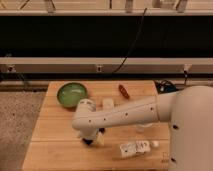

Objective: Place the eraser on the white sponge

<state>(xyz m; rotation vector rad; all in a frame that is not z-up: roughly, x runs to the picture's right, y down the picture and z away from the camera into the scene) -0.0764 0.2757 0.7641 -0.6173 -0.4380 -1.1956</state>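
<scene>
My gripper (91,138) hangs from the white arm (125,114) and is low over the front left of the wooden table (50,130). A small dark patch (87,142) shows right under it. I cannot tell whether this is the eraser, which is otherwise hidden by the arm. The white sponge (108,103), a small cream pad, lies behind the arm, just right of the green bowl, apart from the gripper.
A green bowl (71,94) stands at the back left. A reddish-brown oblong thing (123,90) lies at the back middle. A longer white block with dark markings (134,148) and a small white cup (155,144) sit at the front right. Black cables (165,87) lie at the right edge.
</scene>
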